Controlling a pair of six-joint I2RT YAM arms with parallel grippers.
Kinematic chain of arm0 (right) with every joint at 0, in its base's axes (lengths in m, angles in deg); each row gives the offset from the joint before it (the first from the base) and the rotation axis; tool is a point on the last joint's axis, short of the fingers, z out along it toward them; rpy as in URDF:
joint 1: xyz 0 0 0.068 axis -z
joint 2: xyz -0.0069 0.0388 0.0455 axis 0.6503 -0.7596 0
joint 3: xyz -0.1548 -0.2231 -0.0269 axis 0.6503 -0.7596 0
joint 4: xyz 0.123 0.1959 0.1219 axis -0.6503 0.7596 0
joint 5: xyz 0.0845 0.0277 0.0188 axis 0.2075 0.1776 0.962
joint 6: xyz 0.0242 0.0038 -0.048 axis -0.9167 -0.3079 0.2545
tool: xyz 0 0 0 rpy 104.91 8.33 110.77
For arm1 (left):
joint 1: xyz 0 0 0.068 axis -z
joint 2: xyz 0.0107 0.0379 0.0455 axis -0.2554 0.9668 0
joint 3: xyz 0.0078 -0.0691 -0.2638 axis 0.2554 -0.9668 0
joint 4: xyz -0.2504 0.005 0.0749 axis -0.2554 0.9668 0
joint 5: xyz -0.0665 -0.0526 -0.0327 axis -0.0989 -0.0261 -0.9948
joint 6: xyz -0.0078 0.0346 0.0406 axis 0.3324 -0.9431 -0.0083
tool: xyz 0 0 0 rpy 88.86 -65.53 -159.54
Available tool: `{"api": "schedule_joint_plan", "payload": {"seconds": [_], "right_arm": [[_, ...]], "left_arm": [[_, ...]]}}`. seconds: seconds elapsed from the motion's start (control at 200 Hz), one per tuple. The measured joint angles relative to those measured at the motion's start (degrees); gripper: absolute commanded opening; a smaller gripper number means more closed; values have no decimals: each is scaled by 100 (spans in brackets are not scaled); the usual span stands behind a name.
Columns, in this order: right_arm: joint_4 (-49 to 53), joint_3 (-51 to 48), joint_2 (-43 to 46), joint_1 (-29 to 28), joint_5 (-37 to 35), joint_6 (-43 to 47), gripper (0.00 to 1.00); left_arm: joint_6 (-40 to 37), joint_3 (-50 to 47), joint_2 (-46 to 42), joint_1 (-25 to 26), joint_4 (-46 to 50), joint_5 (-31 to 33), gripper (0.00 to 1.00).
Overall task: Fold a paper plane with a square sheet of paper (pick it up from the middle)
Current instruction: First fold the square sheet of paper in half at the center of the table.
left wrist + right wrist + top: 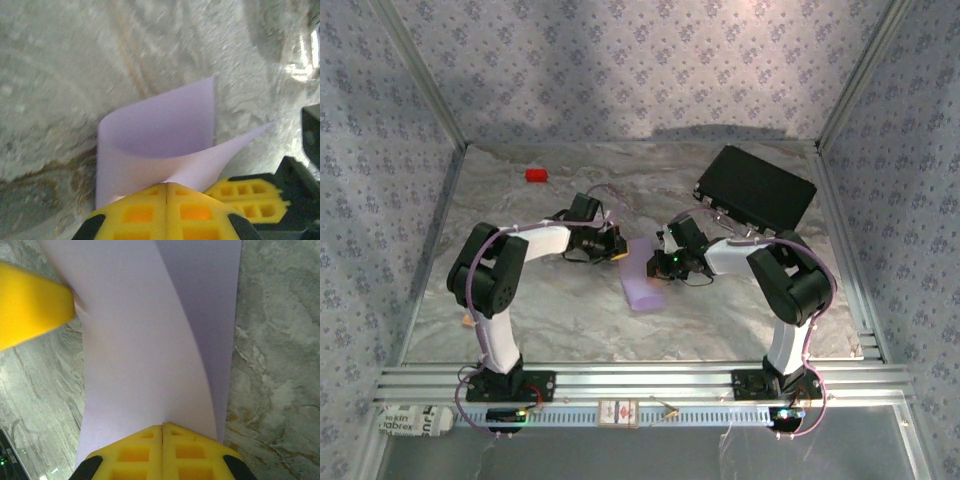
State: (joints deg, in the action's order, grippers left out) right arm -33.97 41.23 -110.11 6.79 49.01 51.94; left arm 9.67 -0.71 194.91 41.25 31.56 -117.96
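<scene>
paper point(150, 340) top cut off, edge behind right pincer point(163, 427)

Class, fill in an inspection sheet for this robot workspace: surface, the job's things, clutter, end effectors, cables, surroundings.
Surface: grey marbled tabletop, flat.
Job's things: pale lilac sheet of thin paper, curled over on itself between the two arms; not yet a plane.
Clutter: small red block at the far left; black rectangular case at the far right; both apart from the paper.
End effectors: left end effector and right end effector, each shut on an edge of the paper.
Cables: purple cable running along each arm, apart from the paper.
Surroundings: floral-patterned walls on three sides; aluminium rail along the near edge.
</scene>
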Motion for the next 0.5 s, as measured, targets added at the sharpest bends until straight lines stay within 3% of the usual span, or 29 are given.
{"api": "schedule_joint_plan", "payload": {"seconds": [0.5], "right_arm": [[-28,-87,79,-2,-96,-2,0]], "left_arm": [[-247,20,339,-98,-15,50,2]]}}
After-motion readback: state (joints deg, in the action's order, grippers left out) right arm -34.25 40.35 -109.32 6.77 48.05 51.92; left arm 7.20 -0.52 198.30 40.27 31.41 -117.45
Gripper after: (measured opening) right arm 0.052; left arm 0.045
